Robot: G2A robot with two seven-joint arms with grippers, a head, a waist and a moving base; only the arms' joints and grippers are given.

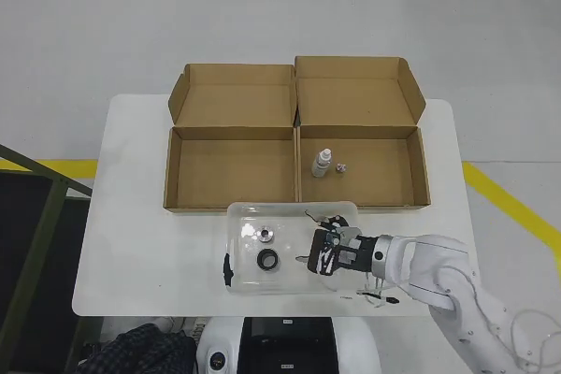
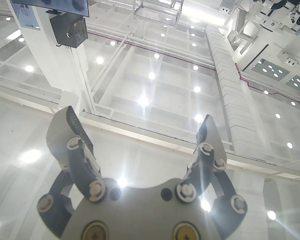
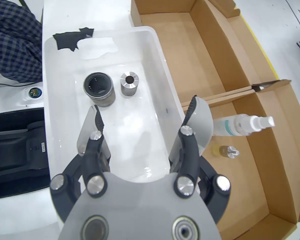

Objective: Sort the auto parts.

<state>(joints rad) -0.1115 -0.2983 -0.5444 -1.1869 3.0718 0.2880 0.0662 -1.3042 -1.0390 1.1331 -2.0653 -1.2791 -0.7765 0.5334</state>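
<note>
The right gripper (image 3: 145, 104) hangs open and empty over the right half of a clear bin (image 3: 162, 58); a black ring (image 3: 98, 92) and steel sleeve (image 3: 129, 84) stand side by side in its left half. Farther off, the right cardboard box (image 3: 240, 201) holds a spray bottle (image 3: 242, 125) and a small fitting (image 3: 227, 151). The left gripper (image 2: 138, 113), also open, faces the ceiling.

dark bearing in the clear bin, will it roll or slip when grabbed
The dark bearing stands on end in the clear bin, so it probably won't roll unless tipped. It looks metal, likely heavy for its size. Its smooth round side might slip in a grip.
</note>
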